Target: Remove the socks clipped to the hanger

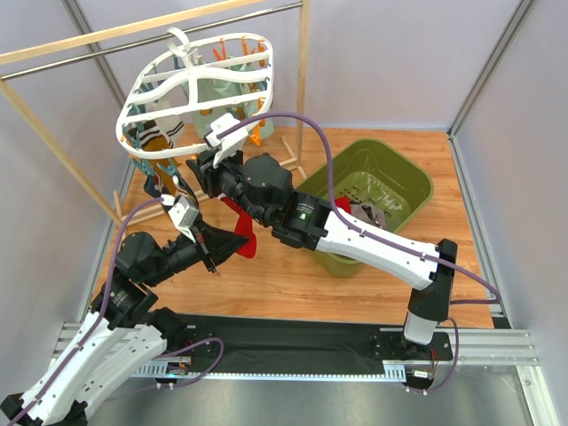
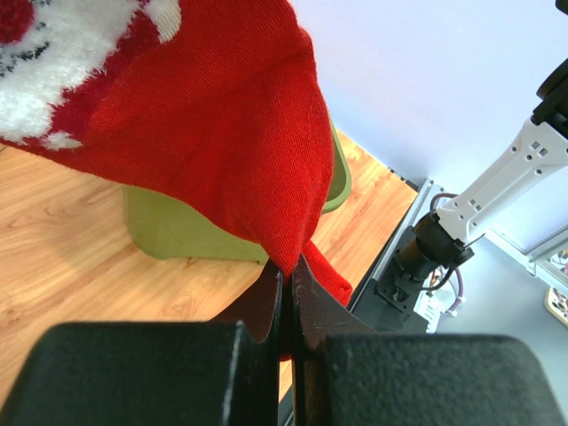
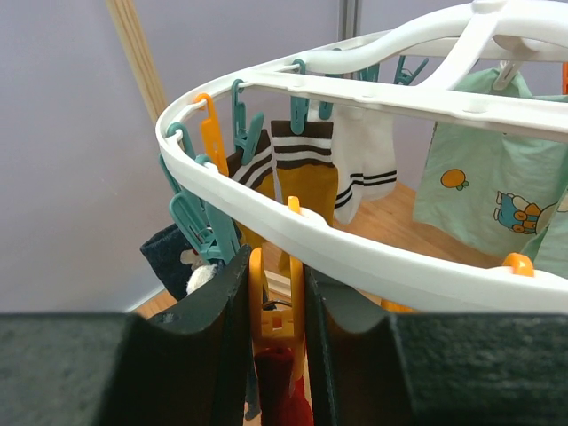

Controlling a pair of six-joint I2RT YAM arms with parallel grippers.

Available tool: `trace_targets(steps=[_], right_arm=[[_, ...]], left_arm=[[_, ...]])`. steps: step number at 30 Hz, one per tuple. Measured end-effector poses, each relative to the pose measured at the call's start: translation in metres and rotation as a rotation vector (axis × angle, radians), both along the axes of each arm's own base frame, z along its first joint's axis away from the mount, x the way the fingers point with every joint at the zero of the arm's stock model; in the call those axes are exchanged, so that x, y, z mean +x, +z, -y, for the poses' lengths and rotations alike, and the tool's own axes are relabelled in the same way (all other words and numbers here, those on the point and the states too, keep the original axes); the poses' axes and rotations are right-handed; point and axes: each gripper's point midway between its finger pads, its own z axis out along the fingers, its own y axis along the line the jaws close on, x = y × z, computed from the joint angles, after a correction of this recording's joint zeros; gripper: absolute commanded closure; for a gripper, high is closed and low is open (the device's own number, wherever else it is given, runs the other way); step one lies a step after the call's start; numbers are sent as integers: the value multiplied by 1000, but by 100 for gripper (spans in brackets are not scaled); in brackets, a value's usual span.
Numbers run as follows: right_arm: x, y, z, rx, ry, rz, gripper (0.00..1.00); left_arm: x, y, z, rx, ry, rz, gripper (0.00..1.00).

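Note:
The white oval hanger [image 1: 191, 84] hangs from the rail at the back left, with socks clipped under it. A red sock [image 2: 222, 133] with a white fuzzy patch hangs from an orange clip [image 3: 277, 311] below the hanger's rim [image 3: 373, 257]. My left gripper [image 2: 290, 275] is shut on the sock's lower end. My right gripper [image 3: 277, 275] is closed on the two handles of that orange clip, and the sock's red top [image 3: 280, 390] shows in the clip's mouth. Further along hang a mustard striped sock [image 3: 306, 177], a white striped sock [image 3: 368, 169] and a mint green printed sock [image 3: 484, 177].
A green bin [image 1: 408, 177] holding some socks stands on the wooden floor at the right, beside the right arm. Teal clips [image 3: 204, 226] and a dark sock [image 3: 173, 253] hang close to the left of my right gripper. A wooden and metal rail frame [image 1: 53, 142] surrounds the hanger.

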Motion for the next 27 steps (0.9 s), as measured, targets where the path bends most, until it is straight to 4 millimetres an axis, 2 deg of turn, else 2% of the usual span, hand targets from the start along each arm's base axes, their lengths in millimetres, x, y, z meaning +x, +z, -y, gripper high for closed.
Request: trace_targets(steps=[8,9,12,15,17,20,21,23,27], right_arm=[[0,2,0,7,0,2,99],[0,2,0,7,0,1,82],[0,2,0,10,1,-2,58],[0,2,0,16,0,-8,48],[-1,2,-1,18,1,-10,46],[0,2,0,17,1,-8,71],[0,2,0,19,-1,-10,87],[1,2,1,21,-7,-11,100],[1,4,1,32,-10,-16,100]], left_arm=[[-2,-5,-2,2,2,-2,100],[-2,-5,-2,1,2,-1,100],[-3,-5,-2,2,2,-2,100],[-3,-6,-2,2,2,-3,100],[-3,-6,-2,2,1,-3,100],[-3,-6,-2,2,1,-3,100],[-3,-6,-2,2,1,-3,100],[-3,-6,-2,2,2,-3,100],[-3,-6,-2,2,1,-3,100]])
